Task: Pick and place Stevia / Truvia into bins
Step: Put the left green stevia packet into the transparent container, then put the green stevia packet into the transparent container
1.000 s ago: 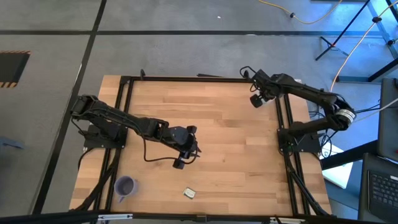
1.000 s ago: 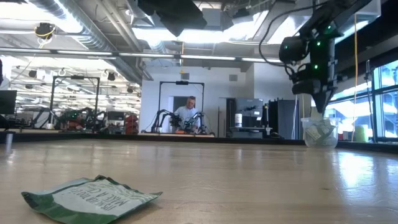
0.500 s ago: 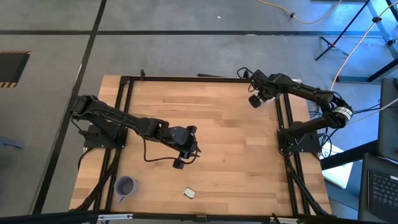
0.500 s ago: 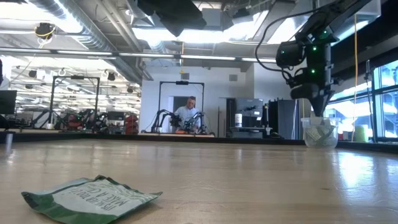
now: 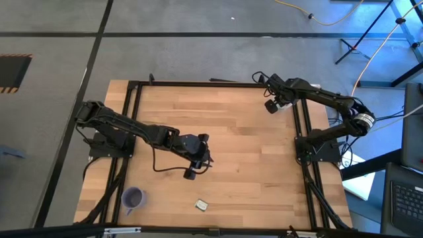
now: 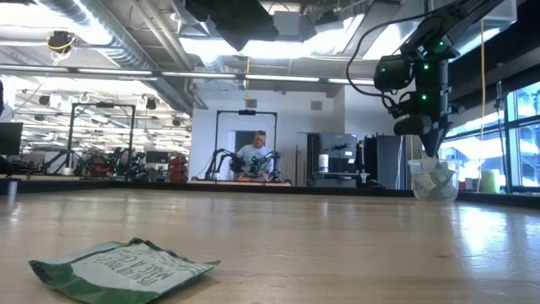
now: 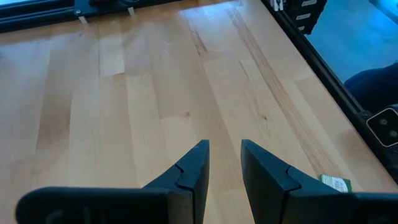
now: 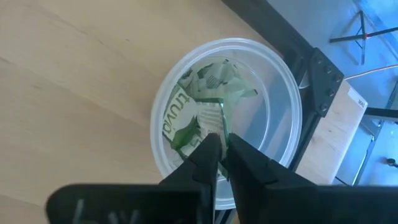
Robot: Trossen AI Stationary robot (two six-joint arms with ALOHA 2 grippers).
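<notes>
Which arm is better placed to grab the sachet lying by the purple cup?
Left. The left gripper hangs open mid-table, nearer the loose sachet; the right gripper is over the white cup at the far corner, pinching another sachet.

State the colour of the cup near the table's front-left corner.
Purple cup, clearest in the high view.
</notes>
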